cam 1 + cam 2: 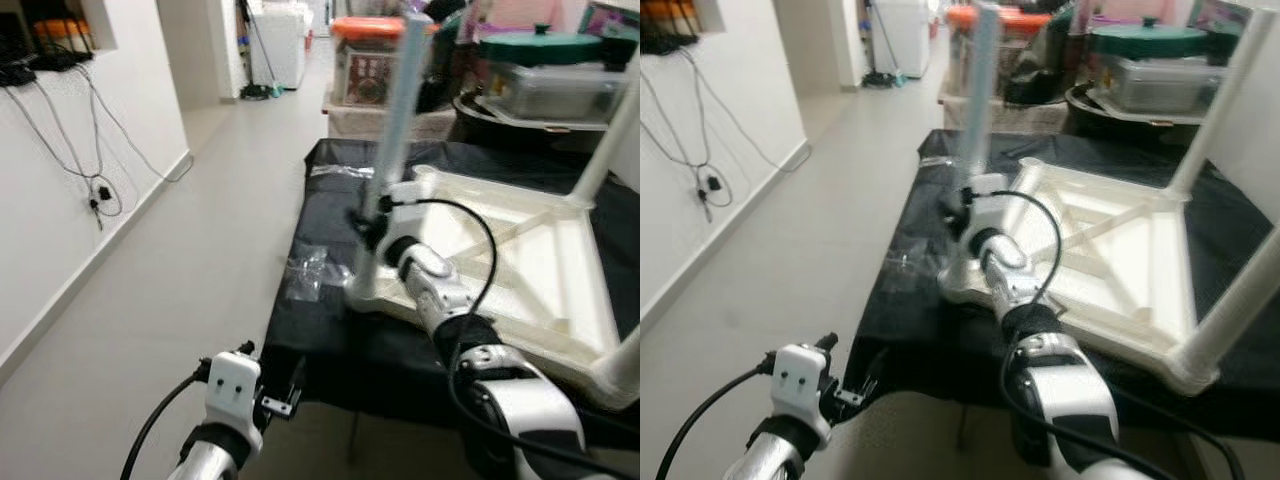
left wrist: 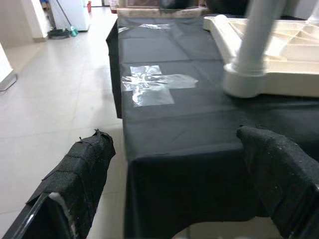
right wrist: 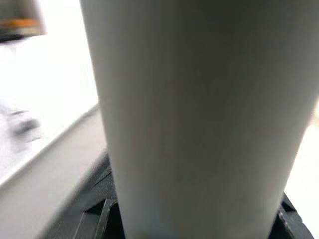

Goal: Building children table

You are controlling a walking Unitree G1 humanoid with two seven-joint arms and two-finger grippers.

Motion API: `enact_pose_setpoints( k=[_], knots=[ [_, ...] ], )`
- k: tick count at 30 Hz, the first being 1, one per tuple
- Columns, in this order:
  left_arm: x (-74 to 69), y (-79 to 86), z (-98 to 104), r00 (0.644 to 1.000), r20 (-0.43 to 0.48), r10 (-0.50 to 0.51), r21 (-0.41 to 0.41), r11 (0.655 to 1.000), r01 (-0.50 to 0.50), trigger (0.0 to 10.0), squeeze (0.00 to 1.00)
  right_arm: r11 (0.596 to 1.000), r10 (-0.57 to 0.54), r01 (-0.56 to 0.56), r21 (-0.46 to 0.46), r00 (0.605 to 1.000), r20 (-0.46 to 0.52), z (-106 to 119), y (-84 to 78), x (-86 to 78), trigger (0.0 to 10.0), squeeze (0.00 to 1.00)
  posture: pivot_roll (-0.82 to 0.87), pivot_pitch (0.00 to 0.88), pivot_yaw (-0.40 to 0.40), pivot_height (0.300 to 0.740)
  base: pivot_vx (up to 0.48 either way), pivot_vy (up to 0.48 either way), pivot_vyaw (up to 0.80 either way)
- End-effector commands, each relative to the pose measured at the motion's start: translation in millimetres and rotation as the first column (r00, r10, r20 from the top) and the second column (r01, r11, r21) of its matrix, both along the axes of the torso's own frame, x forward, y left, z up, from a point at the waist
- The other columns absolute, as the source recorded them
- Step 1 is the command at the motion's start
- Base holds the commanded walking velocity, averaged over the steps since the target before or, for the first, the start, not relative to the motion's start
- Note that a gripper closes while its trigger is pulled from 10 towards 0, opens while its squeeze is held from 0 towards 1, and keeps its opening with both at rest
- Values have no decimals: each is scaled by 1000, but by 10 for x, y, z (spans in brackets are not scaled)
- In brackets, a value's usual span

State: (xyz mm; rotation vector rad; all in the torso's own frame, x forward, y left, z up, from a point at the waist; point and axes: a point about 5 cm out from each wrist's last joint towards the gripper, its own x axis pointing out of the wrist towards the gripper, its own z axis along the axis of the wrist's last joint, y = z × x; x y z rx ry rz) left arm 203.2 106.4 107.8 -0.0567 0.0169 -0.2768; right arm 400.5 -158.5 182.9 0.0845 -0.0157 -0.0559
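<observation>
A white children's table top (image 1: 520,270) lies upside down on a black-clothed table (image 1: 320,340). At its near left corner a grey-white leg (image 1: 395,120) stands upright in its socket. My right gripper (image 1: 368,228) is shut on this leg low down, and the leg (image 3: 199,114) sits close against the wrist camera. Two more legs (image 1: 605,150) (image 1: 625,365) stand at the right corners. My left gripper (image 2: 173,137) hangs open and holds nothing, low before the black table's front edge, left of the socket (image 2: 244,82).
Crumpled clear plastic (image 1: 310,272) lies on the black cloth left of the table top. Storage boxes (image 1: 375,60) and a green-lidded pot (image 1: 540,45) crowd the back. A white wall with dangling cables (image 1: 90,190) borders the tiled floor (image 1: 200,260) on the left.
</observation>
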Motion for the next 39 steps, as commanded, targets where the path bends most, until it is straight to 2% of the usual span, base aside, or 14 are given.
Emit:
enact_pose_setpoints(
  k=[1,12,13,14,15,16,17,22,23,29,30,32,37,39],
  knots=[
    [-8,-7,-27,1000,-17,-9,7,1000,9,10000,0,960,-269,277,45,954,-134,-312,-295,-140,0,0,55,0,-19,740,0,0,0],
    [0,-13,-26,1000,-16,-8,5,1000,8,10000,0,897,-424,435,75,897,-126,-238,-436,-123,0,0,52,0,-20,740,0,0,0],
    [-3,-13,-29,1000,-17,-7,5,1000,8,10000,0,910,-396,405,82,912,-108,-216,-378,-109,9765,0,51,0,-17,740,0,0,0],
    [-3,-11,-29,1000,-17,-8,5,1000,8,10000,0,927,-360,368,79,928,-96,-202,-289,-101,10000,0,55,0,-18,740,0,0,0],
    [-5,-7,-30,1000,-18,-8,5,1000,8,10000,0,943,-316,322,86,946,-75,-194,-190,-106,10000,773,56,0,-15,740,0,0,0],
    [-5,-7,-30,1000,-18,-8,5,1000,8,10000,0,943,-316,322,86,946,-75,-194,-190,-106,10000,773,56,0,-15,740,0,0,0],
    [-6,-5,-31,1000,-19,-8,5,1000,8,10000,0,959,-262,267,95,963,-63,-193,-82,-110,10000,1000,56,0,-15,740,0,0,0],
    [-11,3,-33,1000,-19,-14,12,1000,14,10000,0,972,-211,211,103,977,-10,-156,57,-127,10000,1000,79,0,-7,740,0,0,0],
    [-12,6,-35,1000,-19,-13,14,1000,13,10000,0,977,-183,180,115,983,15,-125,98,-120,10000,0,79,0,-7,740,0,0,0],
    [-14,2,-45,1000,-21,-11,15,1000,12,10000,0,973,55,-84,216,989,137,56,260,-45,10000,0,76,0,-15,740,0,0,0],
    [-13,-4,-48,1000,-21,-12,13,1000,13,10000,0,945,196,-233,230,965,174,128,288,-14,10000,0,72,0,-12,740,0,0,0],
    [-13,-4,-48,1000,-21,-12,13,1000,13,10000,0,945,196,-233,230,965,174,128,288,-14,10000,0,72,0,-12,740,0,0,0],
    [-9,-9,-49,1000,-21,-13,12,1000,13,10000,0,857,403,-450,253,889,216,234,281,7,10000,0,72,0,-15,740,0,0,0],
    [-14,-12,-55,1000,-22,-14,11,1000,14,10000,0,701,630,-671,241,742,230,273,340,-46,10000,0,70,0,-10,740,0,0,0]
  ],
)
